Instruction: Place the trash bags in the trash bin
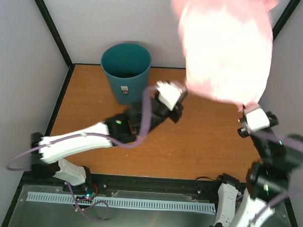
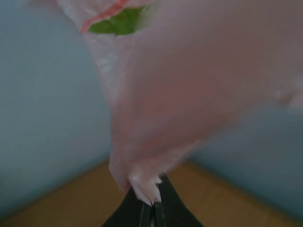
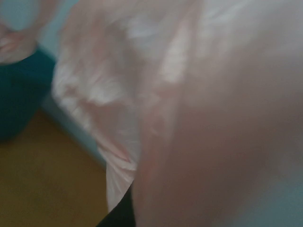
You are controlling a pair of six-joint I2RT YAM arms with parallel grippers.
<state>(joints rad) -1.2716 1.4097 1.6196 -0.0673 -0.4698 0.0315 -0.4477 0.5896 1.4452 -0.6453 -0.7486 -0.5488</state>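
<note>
**Pink bag held aloft by both claws, away from the bin**

A thin, see-through pink bag [image 1: 224, 51] hangs in the air above the right half of the wooden counter [image 1: 200, 141]. It billows wide and fills much of the overhead view. The left claw [image 2: 152, 210] is clamped on a crinkled corner at the bag's lower edge, with its fingertips pressed together around the film. The right claw [image 1: 246, 112] meets the bag's lower right edge. It is closed and appears to pinch the plastic, though the bag drapes over its camera and hides the fingertips. The teal bin [image 1: 112, 81] stands upright at the back left of the counter, off to the left of the bag and not under it. No bag shows in its mouth.

The left hold is only a small pinch on slippery film, so the corner could slide out or tear if the arms pull apart. The loose, billowing bag may also catch the bin's rim and tip it.
</note>
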